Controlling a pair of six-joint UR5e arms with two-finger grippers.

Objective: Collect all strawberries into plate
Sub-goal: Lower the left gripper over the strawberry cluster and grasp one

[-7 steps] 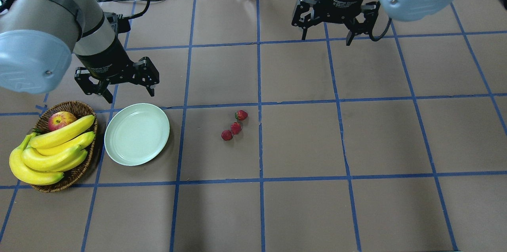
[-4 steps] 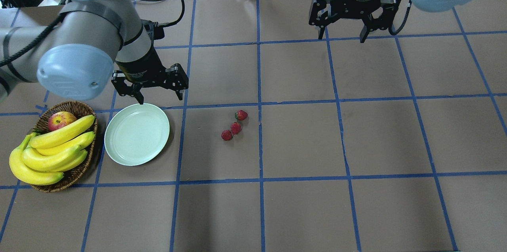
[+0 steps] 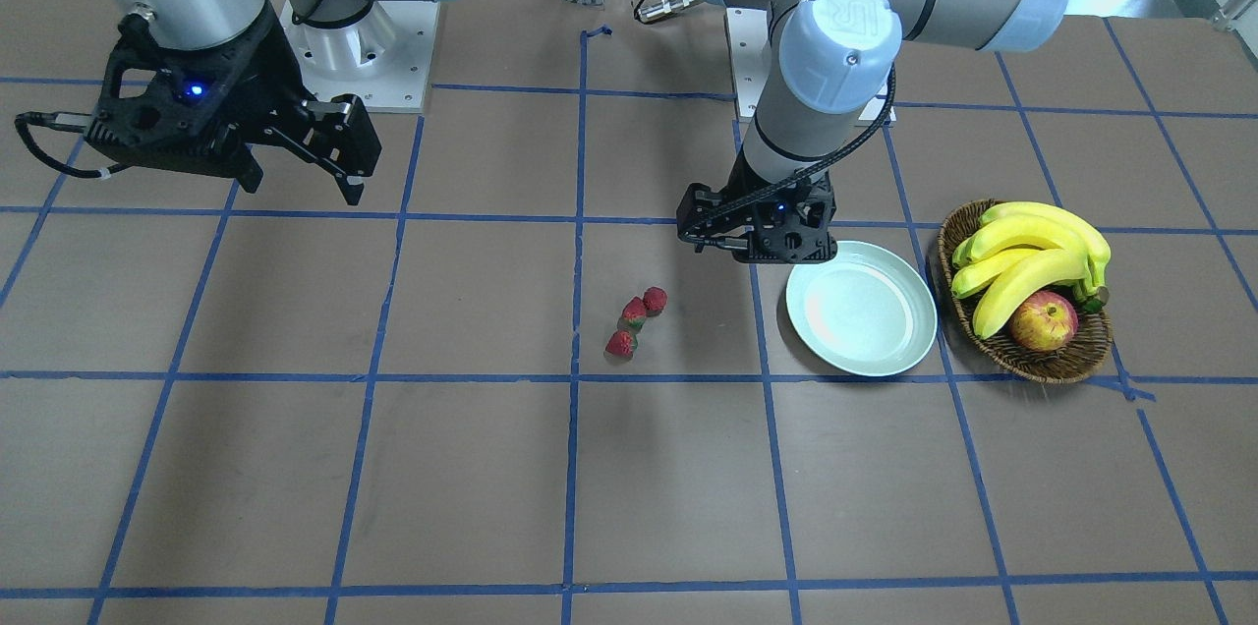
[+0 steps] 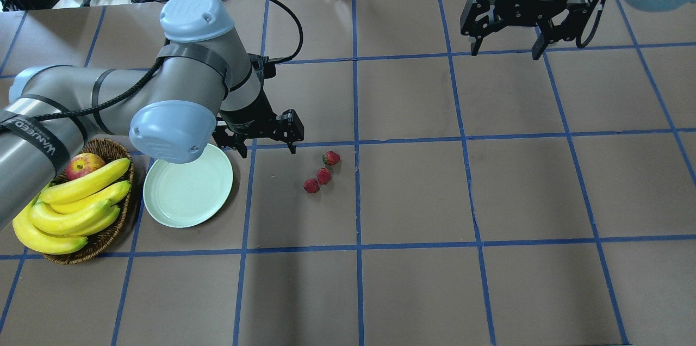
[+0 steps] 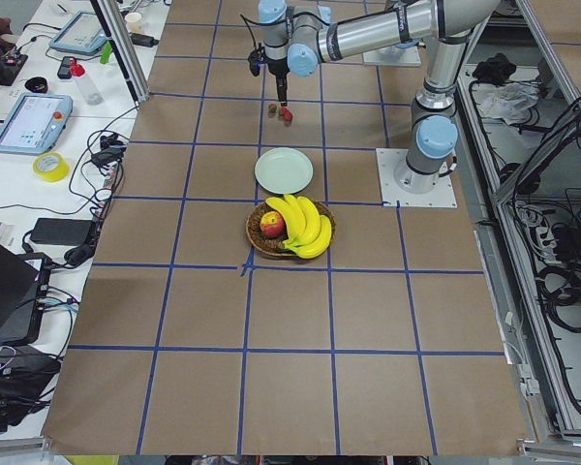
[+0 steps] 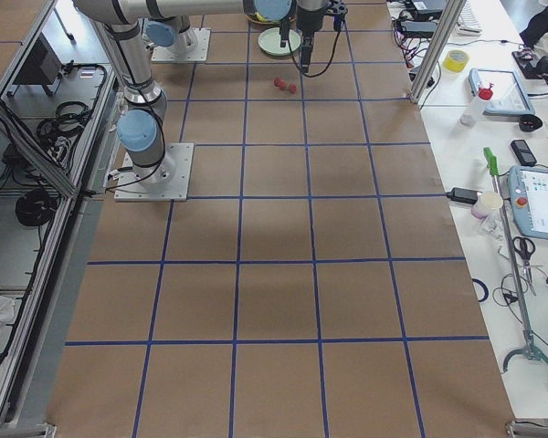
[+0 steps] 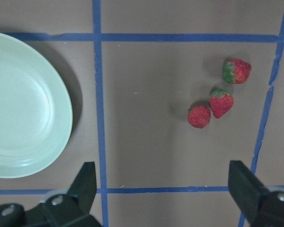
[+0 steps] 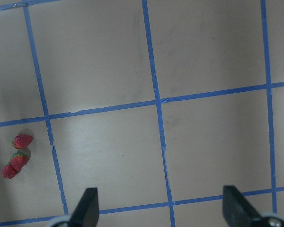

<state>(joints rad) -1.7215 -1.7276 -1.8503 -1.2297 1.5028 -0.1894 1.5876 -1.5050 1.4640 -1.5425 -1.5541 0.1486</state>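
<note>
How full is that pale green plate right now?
Empty. The plate shows only bare surface; all three strawberries lie on the table.

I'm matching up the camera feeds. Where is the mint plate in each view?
Exterior front-facing: plate right of centre, beside the basket.
Overhead exterior: plate left of centre, beside the basket.
Exterior left: plate upper middle, just beyond the basket.
Exterior right: plate near the top edge, centre.
Left wrist-mounted: plate at the left edge, cut off.
Right wrist-mounted: not in it.
Shared landmark: the strawberries, visible in every view.
</note>
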